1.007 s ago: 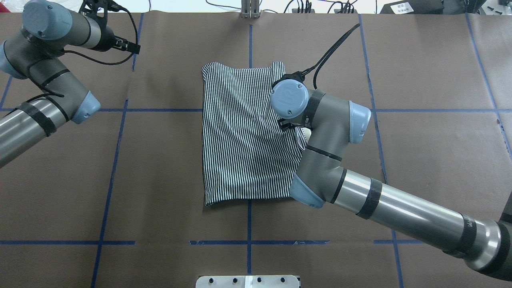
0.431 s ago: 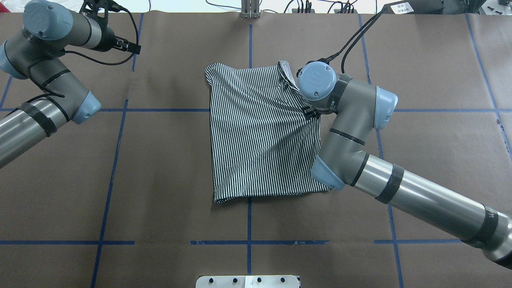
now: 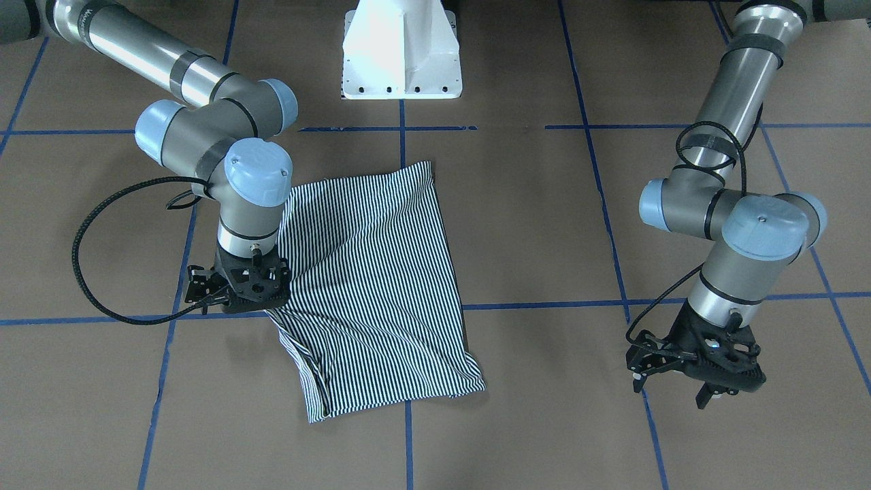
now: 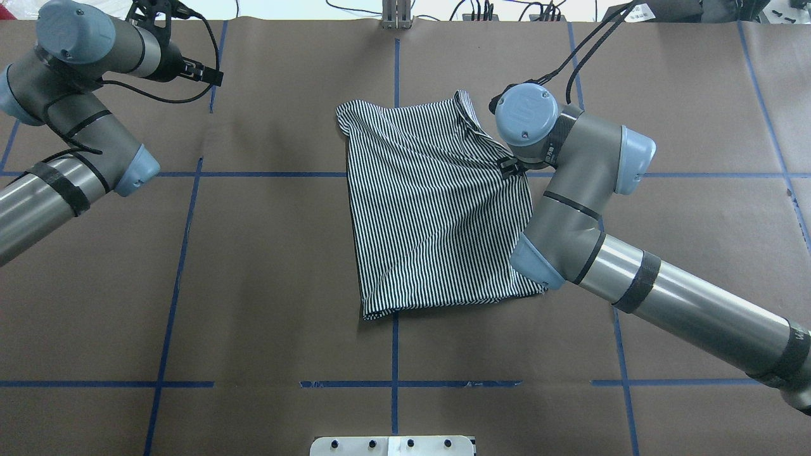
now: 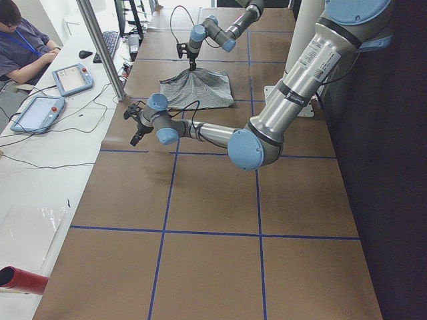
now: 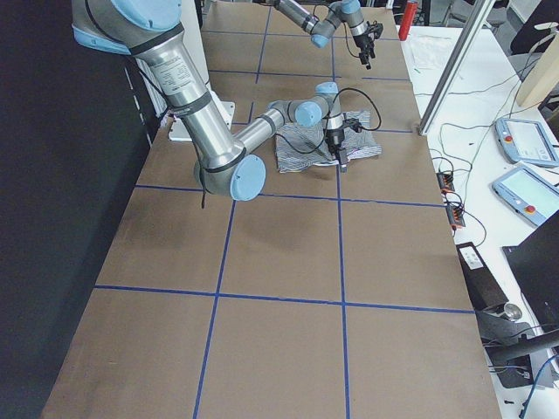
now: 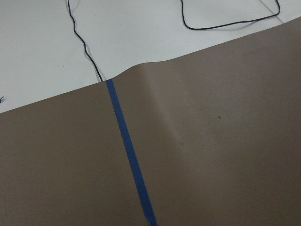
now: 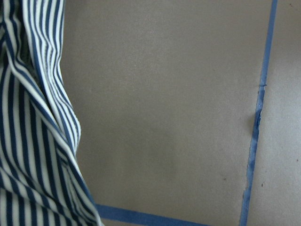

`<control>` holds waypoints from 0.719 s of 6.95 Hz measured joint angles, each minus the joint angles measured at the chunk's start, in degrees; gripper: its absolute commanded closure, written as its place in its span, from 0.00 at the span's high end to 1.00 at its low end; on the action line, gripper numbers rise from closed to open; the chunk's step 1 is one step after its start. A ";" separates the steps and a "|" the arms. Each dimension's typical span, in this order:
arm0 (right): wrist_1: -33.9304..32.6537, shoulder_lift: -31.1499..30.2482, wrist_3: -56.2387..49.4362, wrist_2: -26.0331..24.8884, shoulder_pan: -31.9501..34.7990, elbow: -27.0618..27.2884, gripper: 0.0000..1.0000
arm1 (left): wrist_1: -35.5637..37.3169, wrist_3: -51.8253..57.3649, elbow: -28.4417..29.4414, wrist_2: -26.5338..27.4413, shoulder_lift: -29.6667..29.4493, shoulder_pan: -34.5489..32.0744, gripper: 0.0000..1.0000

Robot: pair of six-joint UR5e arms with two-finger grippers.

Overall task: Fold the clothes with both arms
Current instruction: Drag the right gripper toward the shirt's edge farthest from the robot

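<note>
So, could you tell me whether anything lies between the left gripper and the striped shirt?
Nothing visible does: only bare brown table paper with blue tape lines separates the left gripper from the shirt.

Overhead camera behind the robot looks forward and down on the brown tabletop [image 4: 253, 285]; a front camera faces it steeply from across. Both share the central striped shirt [image 4: 431, 209]. Two distant end cameras look along the tabletop. Two close wrist cameras look down: left on bare tabletop, right at the shirt's edge.
</note>
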 measured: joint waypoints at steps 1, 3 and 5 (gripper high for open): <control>1.40 0.16 0.20 2.62 1.20 1.14 1.00 | 0.00 0.00 -0.05 0.00 0.00 0.00 1.00; 7.37 0.94 0.56 8.25 3.38 1.56 1.00 | -0.02 0.02 -0.09 0.00 0.02 0.00 1.00; 8.99 5.18 2.71 9.75 4.04 -2.10 1.00 | -0.14 0.08 -0.28 0.00 0.06 0.00 1.00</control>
